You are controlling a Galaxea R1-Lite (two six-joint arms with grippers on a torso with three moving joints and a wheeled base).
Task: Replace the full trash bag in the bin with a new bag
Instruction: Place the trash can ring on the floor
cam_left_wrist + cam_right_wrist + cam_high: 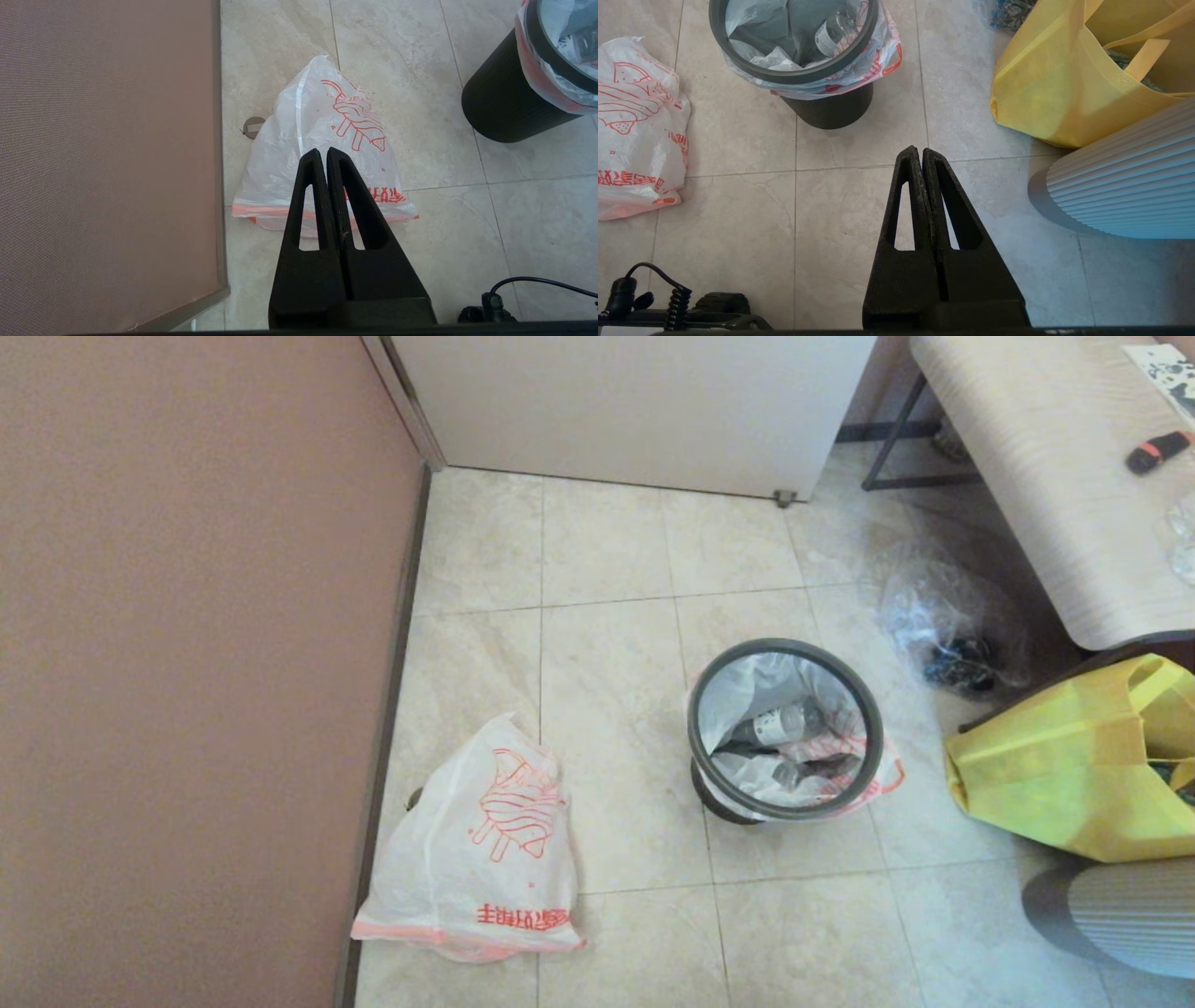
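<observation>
Hanging above the floor with both pincers pressed fully closed, holding nothing: left gripper [325, 150], right gripper [920, 149]. Lying limp just beyond the left tips: new bag [322, 140]. Standing farther ahead of the right: bin [829, 105], full bag [803, 51] inside. Waiting at the start, probably; next, reaching to pull that out.

The bin [724, 803], small, round and black, stands upright on the tiled floor with a dark-grey hoop [784, 728] around its rim. The full trash bag [747, 700], white with orange-red print, lines it, its edges folded out over the rim, clear bottles lying inside. The new bag [481, 849], limp and flat, lies on the floor near the wall, apart from the bin.
</observation>
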